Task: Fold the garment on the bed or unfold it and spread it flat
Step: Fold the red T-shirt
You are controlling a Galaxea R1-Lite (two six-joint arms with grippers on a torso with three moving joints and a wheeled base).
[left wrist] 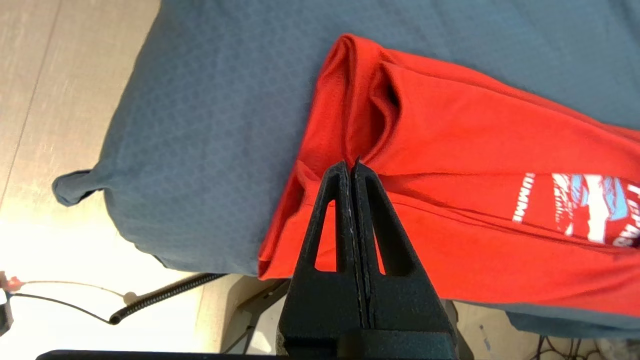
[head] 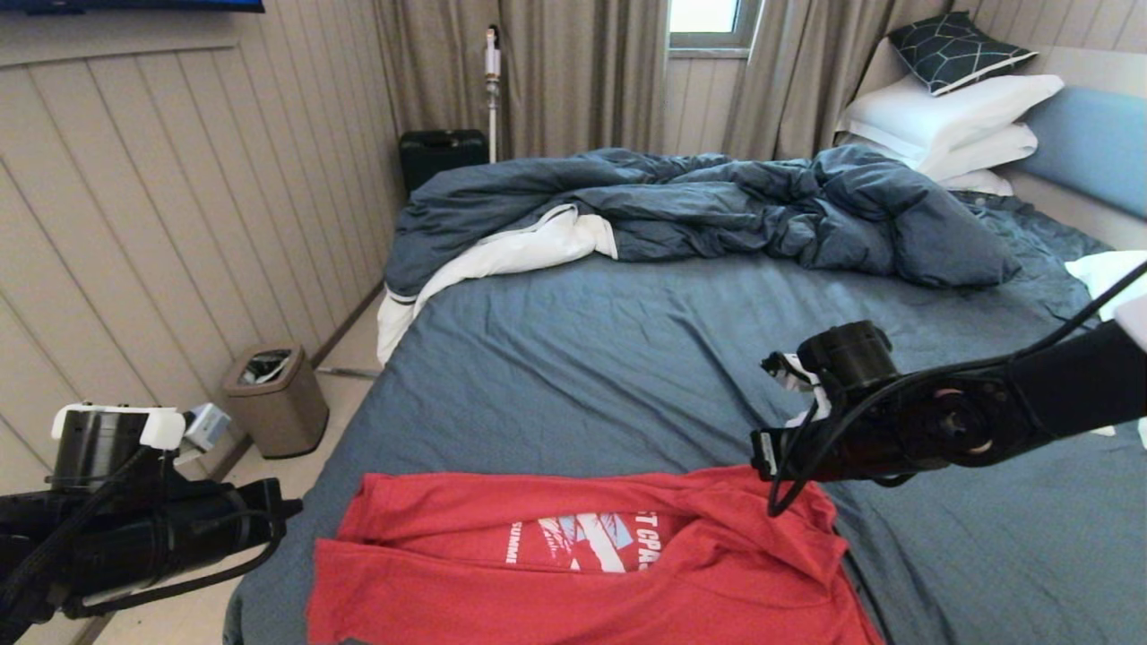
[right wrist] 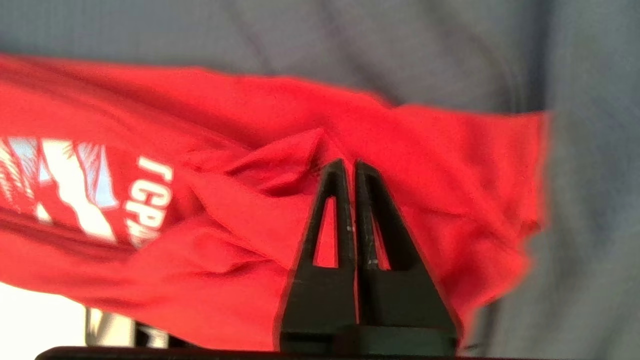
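The garment, a red T-shirt with white lettering and a white and light-blue graphic, lies partly folded at the near edge of the bed. Its far flap is turned over the print. My right gripper sits at the far right edge of the garment. The gripper is shut, with red cloth bunching up to its tips. My left gripper hangs off the bed's left side, beside the garment's left edge. That gripper is shut with nothing in it.
A rumpled dark blue duvet with white lining and white pillows fill the far half of the bed. A brown bin stands on the floor at the left, near the panelled wall. A black case sits by the curtains.
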